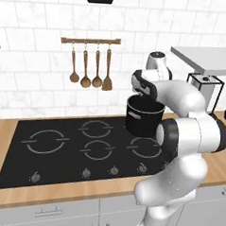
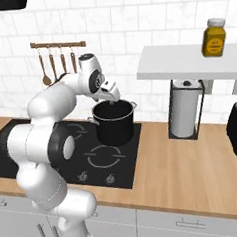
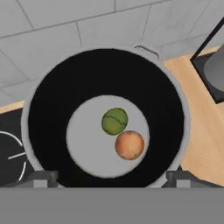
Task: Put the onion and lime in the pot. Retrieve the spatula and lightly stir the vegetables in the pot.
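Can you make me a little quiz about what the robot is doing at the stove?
1. True or false: the lime lies inside the pot.
2. What lies touching the lime? A) the onion B) a wooden spoon C) a jar
3. Fill in: the pincer hangs above the pot with its tips spread ____.

Key: 1 true; 2 A; 3 open.

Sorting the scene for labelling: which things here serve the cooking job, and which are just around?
Job: pot, lime, onion, open gripper above the pot.
Just around: wooden spoons, jar, paper towel roll, stove.
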### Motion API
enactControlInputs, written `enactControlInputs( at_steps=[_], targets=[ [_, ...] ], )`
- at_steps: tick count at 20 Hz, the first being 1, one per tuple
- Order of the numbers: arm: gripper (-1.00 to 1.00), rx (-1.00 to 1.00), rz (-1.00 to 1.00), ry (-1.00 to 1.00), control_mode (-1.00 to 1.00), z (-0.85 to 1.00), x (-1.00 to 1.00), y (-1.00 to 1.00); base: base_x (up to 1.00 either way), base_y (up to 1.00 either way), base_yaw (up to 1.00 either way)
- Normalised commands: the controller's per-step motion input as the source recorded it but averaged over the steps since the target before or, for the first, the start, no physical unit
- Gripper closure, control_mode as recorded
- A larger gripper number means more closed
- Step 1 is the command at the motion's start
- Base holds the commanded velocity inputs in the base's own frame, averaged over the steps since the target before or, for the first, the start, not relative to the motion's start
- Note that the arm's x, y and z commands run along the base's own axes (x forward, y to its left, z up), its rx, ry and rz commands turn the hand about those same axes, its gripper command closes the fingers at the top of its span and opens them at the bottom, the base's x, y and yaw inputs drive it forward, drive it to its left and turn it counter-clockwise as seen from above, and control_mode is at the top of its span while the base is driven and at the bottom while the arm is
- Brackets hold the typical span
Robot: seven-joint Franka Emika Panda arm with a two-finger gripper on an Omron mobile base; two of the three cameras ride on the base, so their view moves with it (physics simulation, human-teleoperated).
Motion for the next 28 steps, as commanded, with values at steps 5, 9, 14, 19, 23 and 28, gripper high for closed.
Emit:
enactControlInputs(
  at_steps=[5,9,14,19,23,28],
  targets=[
    [-1.00,0.09,0.01,0.08,-1.00,0.05,-0.92,0.39,0.00,0.00,0.00],
    [-1.00,0.01,0.00,0.05,-1.00,0.00,-0.38,0.20,0.00,0.00,0.00],
    [-1.00,0.00,0.00,0.00,1.00,0.00,-0.05,0.00,-0.04,0.27,0.00],
    [-1.00,0.00,0.00,0.00,1.00,0.00,0.00,0.00,0.00,1.00,0.00],
    [-1.00,0.00,0.00,0.00,1.00,0.00,0.00,0.00,0.01,1.00,0.00],
    [-1.00,0.00,0.00,0.00,1.00,0.00,0.00,0.00,0.29,0.86,0.00]
  ],
)
